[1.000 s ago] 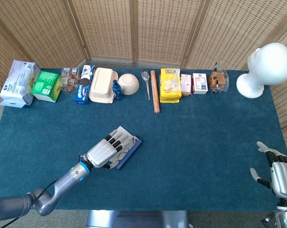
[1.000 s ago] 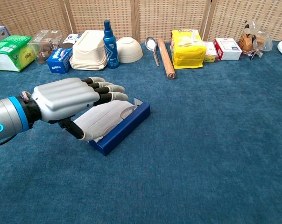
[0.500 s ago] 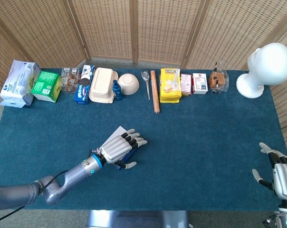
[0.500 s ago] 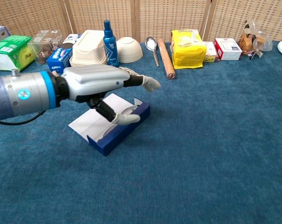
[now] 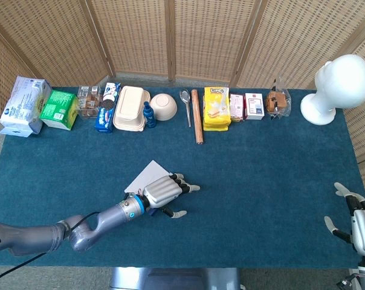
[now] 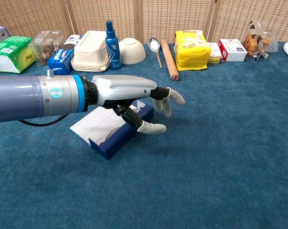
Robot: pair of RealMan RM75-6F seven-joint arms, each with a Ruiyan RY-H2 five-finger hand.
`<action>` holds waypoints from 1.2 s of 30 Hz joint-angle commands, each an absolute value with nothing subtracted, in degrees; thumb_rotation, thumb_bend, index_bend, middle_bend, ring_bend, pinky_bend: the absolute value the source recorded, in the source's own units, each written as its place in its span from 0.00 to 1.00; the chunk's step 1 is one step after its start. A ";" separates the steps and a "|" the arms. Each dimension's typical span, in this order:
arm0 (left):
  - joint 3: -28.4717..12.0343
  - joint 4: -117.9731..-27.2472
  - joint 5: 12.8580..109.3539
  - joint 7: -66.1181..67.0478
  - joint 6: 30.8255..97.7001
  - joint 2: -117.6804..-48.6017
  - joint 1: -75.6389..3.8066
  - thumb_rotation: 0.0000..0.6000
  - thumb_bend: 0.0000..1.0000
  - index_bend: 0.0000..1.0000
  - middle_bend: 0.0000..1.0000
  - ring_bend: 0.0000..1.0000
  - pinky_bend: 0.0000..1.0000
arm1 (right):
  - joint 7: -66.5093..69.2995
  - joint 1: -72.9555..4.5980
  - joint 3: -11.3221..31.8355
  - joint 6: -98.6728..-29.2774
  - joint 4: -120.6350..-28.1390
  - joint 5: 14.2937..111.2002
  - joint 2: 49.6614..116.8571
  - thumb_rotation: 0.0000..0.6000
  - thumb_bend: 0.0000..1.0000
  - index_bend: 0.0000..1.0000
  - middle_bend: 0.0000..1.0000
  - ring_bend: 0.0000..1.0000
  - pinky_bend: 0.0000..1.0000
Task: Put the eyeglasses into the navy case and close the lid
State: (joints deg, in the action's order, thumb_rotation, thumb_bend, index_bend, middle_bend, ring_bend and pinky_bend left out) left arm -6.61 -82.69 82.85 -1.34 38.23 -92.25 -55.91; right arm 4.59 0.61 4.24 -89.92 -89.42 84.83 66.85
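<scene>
Surface in blue cloth carries everything; unrelated goods line its far edge, out of my way. Next in size, my left hand hovers over the navy case, released, fingers spread and holding nothing, presumably placed to reach the lid. That case lies open near the front left, pale lining upward. Eyeglasses appear as a faint curved shape inside; I cannot confirm their seating. My right hand idles open at the edge.
</scene>
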 commanded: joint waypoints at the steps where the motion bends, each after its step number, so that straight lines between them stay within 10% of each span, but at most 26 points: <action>1: -6.72 -82.11 81.98 -1.37 37.48 -92.71 -56.44 0.48 0.32 0.11 0.31 0.27 0.15 | 4.64 0.68 4.24 -89.99 -89.29 84.87 66.91 1.00 0.27 0.17 0.32 0.27 0.31; 36: -4.83 -80.19 73.09 -0.63 36.16 -88.57 -55.08 0.48 0.32 0.12 0.33 0.31 0.28 | 4.49 0.87 4.46 -89.71 -89.34 85.14 67.25 1.00 0.27 0.17 0.32 0.27 0.31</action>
